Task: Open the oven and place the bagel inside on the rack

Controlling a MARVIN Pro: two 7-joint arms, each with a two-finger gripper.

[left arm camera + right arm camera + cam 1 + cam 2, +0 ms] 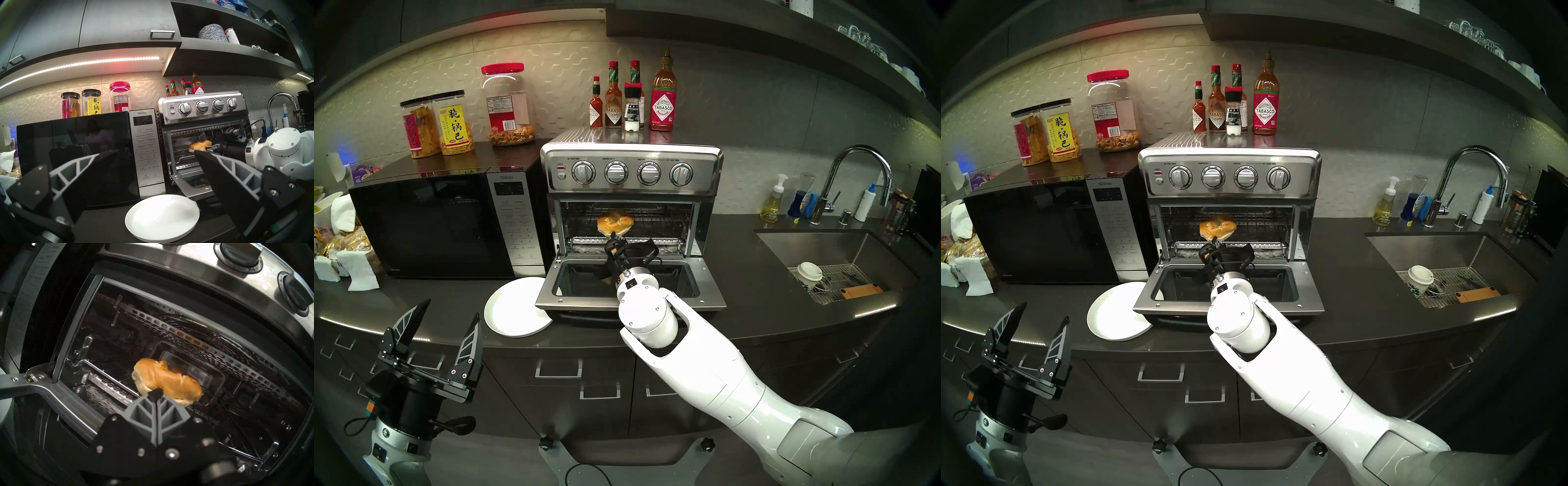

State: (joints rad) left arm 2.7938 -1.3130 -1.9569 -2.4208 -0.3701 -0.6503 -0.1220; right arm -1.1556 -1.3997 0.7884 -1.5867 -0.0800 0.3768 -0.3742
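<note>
Oven (633,169) door folded down flat, wide open. Right gripper (614,235) shut on nothing, its tips at the near edge of the bagel (615,220), which rests inside the oven, on the rack (656,224). Left gripper (448,319) spread wide, holding nothing, off near the white plate (510,312)

Oven (633,169) door down, right gripper (614,235) shut and empty at the bagel (615,220) on the rack, white plate (514,307) beside.
</note>
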